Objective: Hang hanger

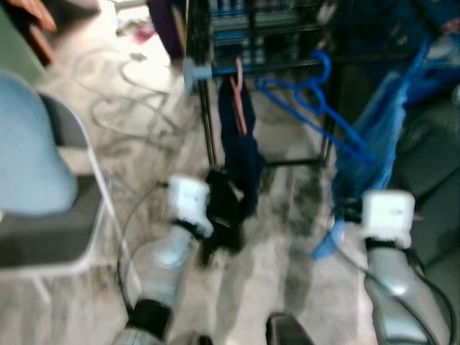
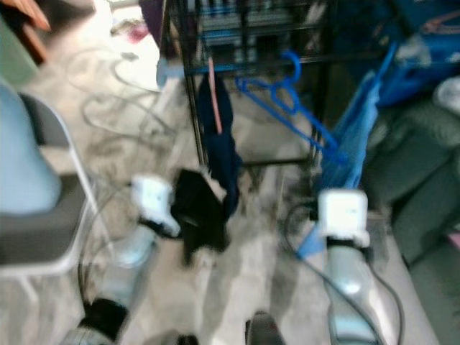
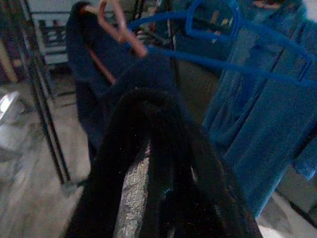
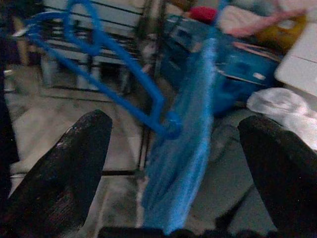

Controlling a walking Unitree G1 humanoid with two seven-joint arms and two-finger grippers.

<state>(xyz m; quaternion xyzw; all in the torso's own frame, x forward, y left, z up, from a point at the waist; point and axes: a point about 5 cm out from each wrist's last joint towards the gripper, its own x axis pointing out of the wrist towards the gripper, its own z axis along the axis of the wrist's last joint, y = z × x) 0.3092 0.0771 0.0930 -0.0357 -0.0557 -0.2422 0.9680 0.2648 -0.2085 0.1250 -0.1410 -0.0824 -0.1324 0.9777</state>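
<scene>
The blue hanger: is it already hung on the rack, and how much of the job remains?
Looks done: the blue hanger appears hooked on the black rack, a blue cloth hanging separately beside it. A pink hanger with dark clothing hangs beside it. In hand: the right gripper is open and grips nothing. The left gripper's state is unclear. Left: perhaps only straightening; blur prevents certainty.

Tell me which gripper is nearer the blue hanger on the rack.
Right. The right gripper is open just below the blue hanger's lower end, by the blue cloth. The left gripper sits further left, under the dark garment.
</scene>
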